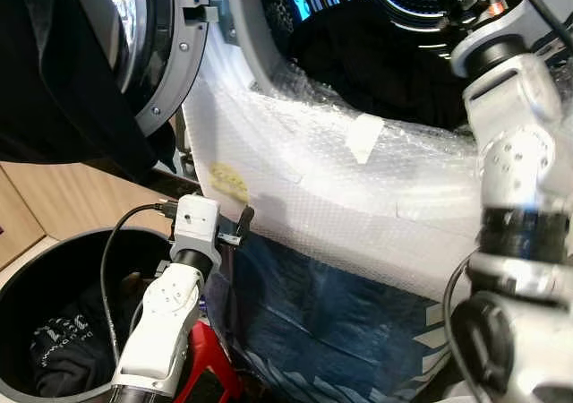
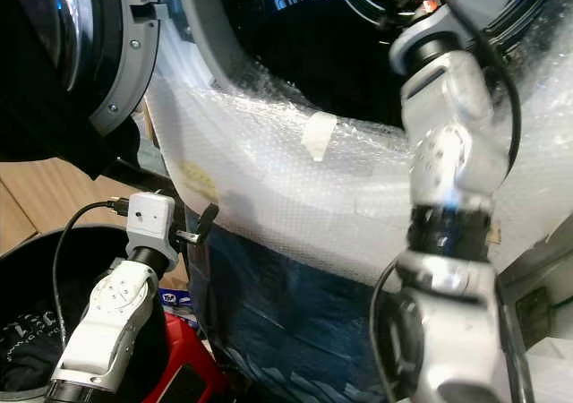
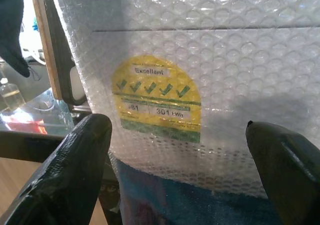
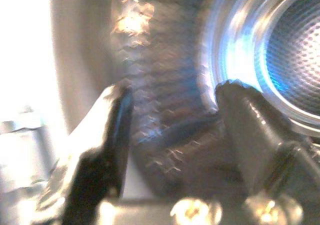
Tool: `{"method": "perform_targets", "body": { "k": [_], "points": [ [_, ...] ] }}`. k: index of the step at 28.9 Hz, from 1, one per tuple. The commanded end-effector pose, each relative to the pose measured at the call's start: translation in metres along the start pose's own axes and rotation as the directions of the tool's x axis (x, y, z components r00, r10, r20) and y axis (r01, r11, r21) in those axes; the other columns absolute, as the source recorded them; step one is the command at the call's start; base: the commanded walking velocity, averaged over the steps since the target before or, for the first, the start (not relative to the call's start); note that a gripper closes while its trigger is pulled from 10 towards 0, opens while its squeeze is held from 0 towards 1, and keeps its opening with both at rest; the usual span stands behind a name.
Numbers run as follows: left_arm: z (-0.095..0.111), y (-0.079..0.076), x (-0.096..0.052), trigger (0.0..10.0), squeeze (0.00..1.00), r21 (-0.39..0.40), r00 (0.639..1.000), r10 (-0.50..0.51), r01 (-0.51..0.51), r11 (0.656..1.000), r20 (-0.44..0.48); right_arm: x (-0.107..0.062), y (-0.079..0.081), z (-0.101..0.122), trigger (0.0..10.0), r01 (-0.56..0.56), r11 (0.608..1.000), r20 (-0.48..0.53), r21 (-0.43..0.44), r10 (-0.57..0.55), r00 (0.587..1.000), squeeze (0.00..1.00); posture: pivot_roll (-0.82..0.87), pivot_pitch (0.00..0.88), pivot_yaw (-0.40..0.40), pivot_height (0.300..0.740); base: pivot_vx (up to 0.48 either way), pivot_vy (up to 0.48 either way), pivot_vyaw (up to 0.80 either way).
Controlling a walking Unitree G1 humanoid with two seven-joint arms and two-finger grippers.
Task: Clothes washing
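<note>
Bubble wrap (image 1: 358, 188) covers the washer; my right gripper (image 4: 170, 115) reaches into the drum (image 4: 295, 50), fingers apart, empty. My left gripper (image 3: 175, 150), also spread and empty, faces a yellow sticker (image 3: 157, 100).

right end effector (image 4: 170, 130): blurred | drum (image 4: 295, 50): cut by edge | label (image 3: 157, 97) digits: partly illegible

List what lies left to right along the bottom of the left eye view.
Dark laundry bin with dark clothes inside → left arm → red object → blue plastic wrap on the washer front → right arm.
</note>
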State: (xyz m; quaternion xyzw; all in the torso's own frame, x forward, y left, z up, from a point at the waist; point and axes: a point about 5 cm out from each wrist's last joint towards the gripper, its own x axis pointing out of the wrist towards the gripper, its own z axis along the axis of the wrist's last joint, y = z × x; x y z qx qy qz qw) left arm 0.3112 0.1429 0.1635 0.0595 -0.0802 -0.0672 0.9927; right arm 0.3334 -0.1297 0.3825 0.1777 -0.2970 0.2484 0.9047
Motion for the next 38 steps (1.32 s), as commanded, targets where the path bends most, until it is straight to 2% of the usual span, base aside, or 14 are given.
{"method": "perform_targets", "body": {
  "k": [1,6,9,13,16,20,21,23,24,27,29,32,35,38],
  "points": [
    [0.000,-0.001,-0.002,10.0,0.00,-0.001,1.000,-0.001,0.001,1.000,0.010,-0.010,0.021,0.013,10.0,-0.133,0.991,0.078,0.017,0.132,0.988,0.00,-0.01,0.000,-0.039,0.740,0.000,0.000,0.00],
    [-0.001,-0.001,-0.004,10.0,0.00,0.000,1.000,-0.001,0.001,1.000,0.008,-0.035,0.047,0.010,10.0,-0.325,0.945,0.073,0.028,0.323,0.944,0.00,-0.01,0.000,-0.031,0.740,0.000,0.000,0.00],
    [-0.002,-0.001,-0.005,10.0,0.00,0.007,1.000,-0.008,0.008,1.000,0.004,-0.058,0.061,0.003,10.0,-0.464,0.882,0.040,0.087,0.462,0.886,0.00,-0.01,0.000,-0.032,0.740,0.000,0.000,0.00],
    [-0.002,0.000,-0.005,10.0,0.00,0.010,1.000,-0.004,0.004,1.000,0.007,-0.082,0.071,-0.007,10.0,-0.560,0.811,-0.011,0.168,0.570,0.822,0.00,-0.02,0.000,-0.031,0.740,0.000,0.000,0.00],
    [-0.002,0.001,-0.005,10.0,0.00,0.012,1.000,0.002,-0.002,1.000,0.011,-0.102,0.067,-0.032,10.0,-0.566,0.798,-0.121,0.206,0.594,0.795,0.00,-0.02,0.000,-0.032,0.740,0.000,0.000,0.00],
    [-0.001,0.001,-0.007,10.0,0.00,0.012,1.000,0.009,-0.010,1.000,0.014,-0.126,0.058,-0.069,10.0,-0.439,0.834,-0.218,0.335,0.522,0.825,0.00,-0.01,0.000,-0.034,0.740,0.000,0.000,0.00],
    [-0.002,0.002,-0.008,10.0,0.00,0.014,1.000,0.015,-0.016,1.000,0.013,-0.142,0.052,-0.090,10.0,-0.333,0.844,-0.268,0.420,0.466,0.843,0.00,-0.01,0.000,-0.034,0.740,0.000,0.000,0.00],
    [-0.003,0.004,-0.009,10.0,0.00,0.017,1.000,0.020,-0.021,1.000,0.012,-0.169,0.043,-0.122,10.0,-0.219,0.857,-0.384,0.466,0.419,0.823,0.00,-0.01,0.000,-0.032,0.740,0.000,0.000,0.00],
    [-0.003,0.004,-0.009,10.0,0.00,0.017,1.000,0.020,-0.021,1.000,0.012,-0.169,0.043,-0.122,10.0,-0.219,0.857,-0.384,0.466,0.419,0.823,0.00,-0.01,0.000,-0.032,0.740,0.000,0.000,0.00],
    [-0.003,0.005,-0.010,10.0,0.00,0.018,1.000,0.024,-0.024,1.000,0.013,-0.211,0.026,-0.162,10.0,-0.070,0.886,-0.542,0.458,0.341,0.768,0.00,-0.01,0.000,-0.026,0.740,0.000,0.000,0.00],
    [-0.002,0.006,-0.010,10.0,0.00,0.020,1.000,0.025,-0.025,0.999,0.013,-0.254,0.000,-0.197,10.0,0.148,0.918,-0.704,0.368,0.171,0.690,0.00,0.00,0.000,-0.023,0.740,0.000,0.000,0.00],
    [-0.003,0.008,-0.010,10.0,0.00,0.016,0.999,0.031,-0.031,0.999,0.006,-0.288,-0.021,-0.217,10.0,0.292,0.924,-0.804,0.247,0.026,0.594,0.00,0.00,0.000,-0.023,0.740,0.000,0.000,0.00],
    [-0.007,0.011,-0.015,10.0,0.00,0.024,0.999,0.033,-0.033,0.999,-0.013,-0.326,-0.046,-0.231,10.0,0.488,0.866,-0.857,0.112,-0.165,0.488,0.00,0.00,0.011,-0.018,0.740,0.000,0.000,0.00],
    [-0.017,0.014,-0.022,10.0,0.00,0.014,0.998,0.044,-0.043,0.999,-0.055,-0.360,-0.065,-0.237,10.0,0.610,0.784,-0.878,-0.116,-0.368,0.307,0.00,0.00,0.016,-0.013,0.740,0.000,0.000,0.00]
  ]
}}
